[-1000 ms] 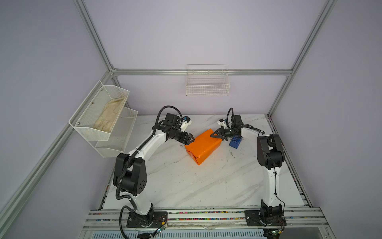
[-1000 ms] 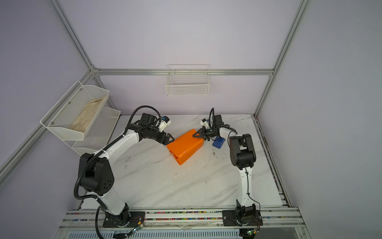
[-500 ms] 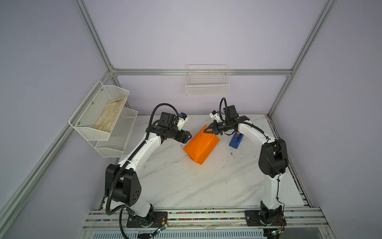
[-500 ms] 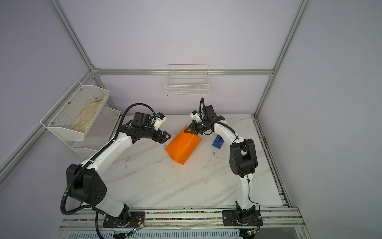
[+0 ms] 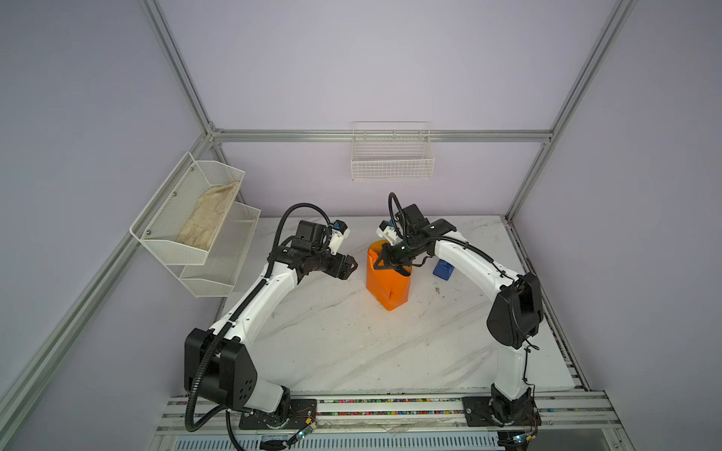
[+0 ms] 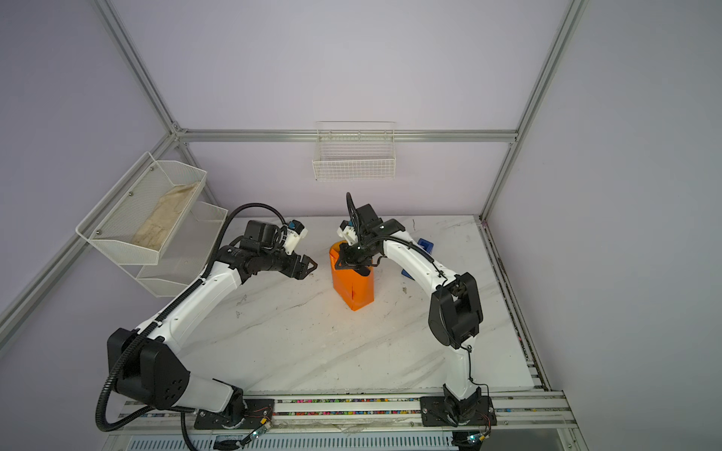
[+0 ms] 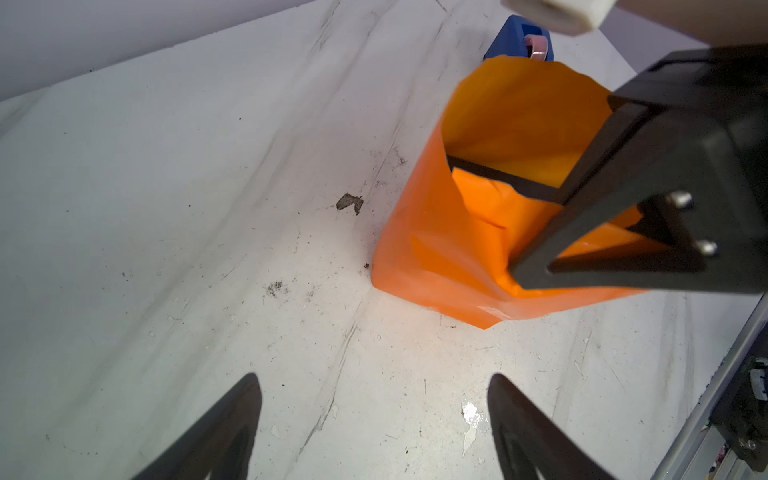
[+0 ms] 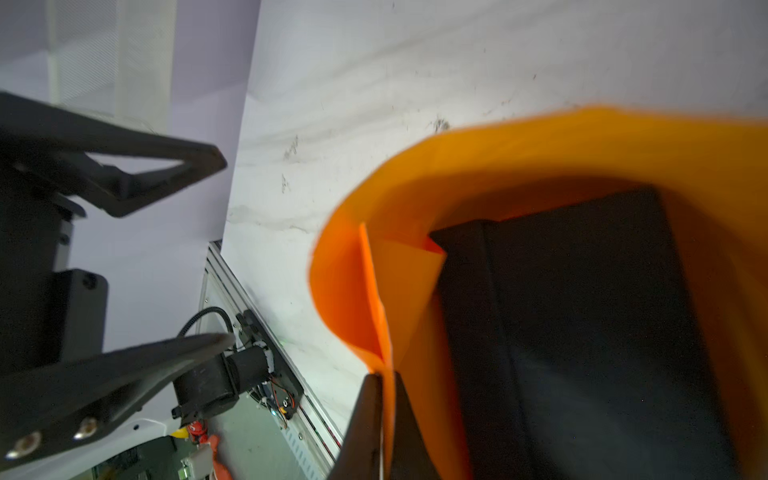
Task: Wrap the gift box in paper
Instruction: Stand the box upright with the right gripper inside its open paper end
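**Top views.** The paper (image 5: 387,285), folded into a tall parcel, stands on end on the tabletop (image 5: 351,343) with its upper mouth open. The right gripper (image 5: 385,266) comes down on the rim of that mouth, its jaws closed on the paper's edge. The left gripper (image 5: 349,268) hangs just beside the paper without touching it, jaws spread and empty. A narrow gap lies between the two pairs of jaws. On the near side of both, the tabletop runs bare to its front edge. To the right of the right jaws sits a blue tape dispenser (image 5: 443,269), which the right arm (image 6: 414,259) partly hides in a top view. The paper and the right gripper hide most of the gift box here.

**Left wrist view.** Bare tabletop separates the spread left jaws from the paper ahead of them. One right jaw lies against the paper's outer fold. A thin dark strip shows inside the mouth, and whether it is the box's edge or the other jaw cannot be told. The paper's rim cuts off the dispenser.

**Right wrist view.** The right jaws pinch one upright fold of paper between their tips. Just beyond them, inside the paper wall, sits the gift box (image 8: 582,332), dark, blurred and cut by the frame.
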Motion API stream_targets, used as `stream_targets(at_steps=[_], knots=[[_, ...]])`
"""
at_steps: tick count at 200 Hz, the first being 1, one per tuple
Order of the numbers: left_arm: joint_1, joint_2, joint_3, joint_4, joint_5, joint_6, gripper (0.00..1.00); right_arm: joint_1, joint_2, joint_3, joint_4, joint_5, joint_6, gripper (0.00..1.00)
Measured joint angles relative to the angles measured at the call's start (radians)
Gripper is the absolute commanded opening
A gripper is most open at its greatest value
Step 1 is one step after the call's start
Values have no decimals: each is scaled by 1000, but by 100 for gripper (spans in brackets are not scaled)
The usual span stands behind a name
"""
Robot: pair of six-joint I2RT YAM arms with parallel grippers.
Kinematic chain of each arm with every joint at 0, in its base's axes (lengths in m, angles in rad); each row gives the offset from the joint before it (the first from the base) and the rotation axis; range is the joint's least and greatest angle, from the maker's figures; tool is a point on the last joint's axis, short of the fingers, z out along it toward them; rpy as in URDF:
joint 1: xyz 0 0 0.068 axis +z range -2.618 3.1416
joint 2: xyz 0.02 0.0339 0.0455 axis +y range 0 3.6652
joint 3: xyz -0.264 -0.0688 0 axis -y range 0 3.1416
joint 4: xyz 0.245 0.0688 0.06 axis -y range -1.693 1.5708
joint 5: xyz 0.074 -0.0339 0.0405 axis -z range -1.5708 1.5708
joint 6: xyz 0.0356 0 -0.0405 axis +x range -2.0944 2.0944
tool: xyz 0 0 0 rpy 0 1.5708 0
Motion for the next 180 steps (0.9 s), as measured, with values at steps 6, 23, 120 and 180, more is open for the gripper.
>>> stream_targets(at_steps=[6, 23, 120, 180], knots=[[0, 0, -4, -4, -6, -4, 85, 13, 0, -5, -8, 11, 0, 26], [0, 0, -9, -8, -19, -15, 85, 29, -3, -3, -27, 37, 13, 35], [0, -3, -9, -8, -74, -26, 85, 14, -8, 272, -185, 278, 39, 17], [0, -3, -9, -8, -71, -26, 85, 33, 14, 246, -215, 339, 34, 4]])
